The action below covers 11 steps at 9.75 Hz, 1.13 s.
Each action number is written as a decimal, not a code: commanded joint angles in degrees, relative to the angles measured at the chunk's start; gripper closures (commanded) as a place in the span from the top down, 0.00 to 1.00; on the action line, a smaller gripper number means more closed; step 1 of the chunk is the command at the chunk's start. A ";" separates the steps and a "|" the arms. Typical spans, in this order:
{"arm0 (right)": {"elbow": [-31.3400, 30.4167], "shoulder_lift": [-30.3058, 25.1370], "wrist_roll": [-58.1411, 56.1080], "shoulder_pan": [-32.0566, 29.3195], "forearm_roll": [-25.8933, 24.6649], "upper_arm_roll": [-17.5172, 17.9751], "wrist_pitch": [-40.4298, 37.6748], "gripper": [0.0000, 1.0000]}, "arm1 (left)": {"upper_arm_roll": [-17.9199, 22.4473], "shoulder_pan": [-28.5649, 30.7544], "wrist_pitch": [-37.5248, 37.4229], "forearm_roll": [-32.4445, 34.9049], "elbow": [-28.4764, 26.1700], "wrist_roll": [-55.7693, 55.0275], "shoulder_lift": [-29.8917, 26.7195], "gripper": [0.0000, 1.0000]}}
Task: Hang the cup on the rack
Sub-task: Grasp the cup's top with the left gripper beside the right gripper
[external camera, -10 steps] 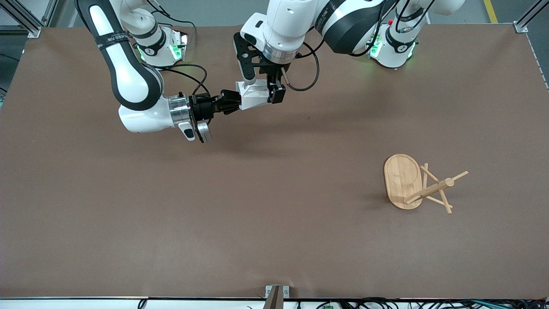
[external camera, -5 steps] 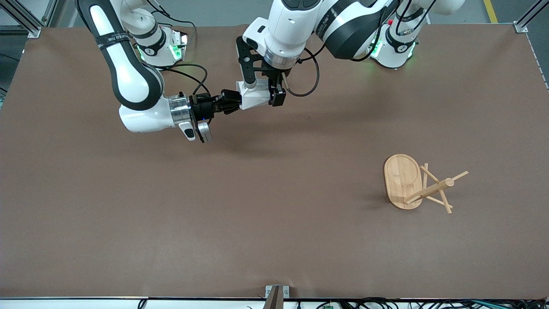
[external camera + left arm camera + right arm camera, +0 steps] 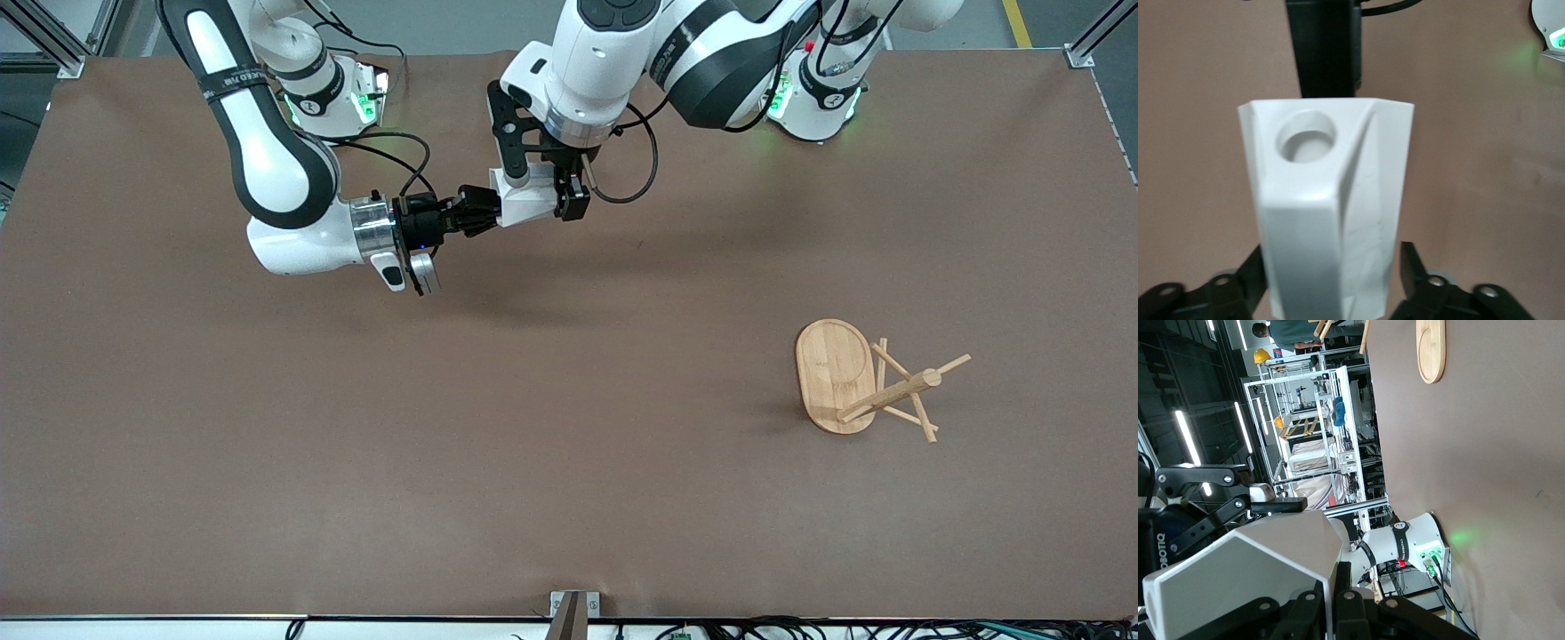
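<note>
The white faceted cup (image 3: 531, 203) is held in the air over the robots' end of the table. My right gripper (image 3: 487, 211) reaches in sideways and is shut on the cup's wall (image 3: 1251, 567), one finger inside and one outside. My left gripper (image 3: 540, 197) comes down from above, its two fingers still wide apart and starting to close around the cup. The round hole of the handle tab (image 3: 1307, 137) faces the left wrist camera. The bamboo rack (image 3: 880, 391) stands on its oval base (image 3: 831, 364) toward the left arm's end, nearer the front camera.
Brown table cover (image 3: 569, 427) stretches between the cup and the rack. The rack's thin pegs (image 3: 925, 418) stick out from its post. Both arm bases with green lights stand along the table's robot edge.
The left gripper's fingers have begun to close around the cup, and its wrist has shifted slightly. The right gripper and the cup have stayed put.
</note>
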 commanded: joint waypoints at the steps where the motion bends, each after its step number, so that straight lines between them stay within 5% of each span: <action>1: -0.59 -0.60 -1.01 0.78 2.00 -0.41 0.15 0.01 | -0.12 -0.28 -0.42 -0.53 -0.03 -0.32 1.80 0.33; 2: -0.59 -0.60 -1.01 0.78 2.00 -0.41 0.15 0.02 | -0.12 -0.19 -0.42 -0.53 -0.03 -0.32 1.71 0.19; 3: -0.59 -0.60 -0.40 0.78 2.00 -0.41 0.06 0.37 | -0.21 0.16 -0.42 -0.53 0.05 -0.23 1.71 0.14; 4: -0.68 -0.60 -0.48 0.78 2.00 -0.41 -0.02 0.99 | -0.12 0.16 -0.42 -0.53 0.06 -0.32 1.62 0.14; 11: -0.24 -0.87 -0.39 -0.01 1.91 -0.59 -0.37 1.00 | 0.67 3.93 -0.77 0.17 0.14 -5.22 1.53 0.14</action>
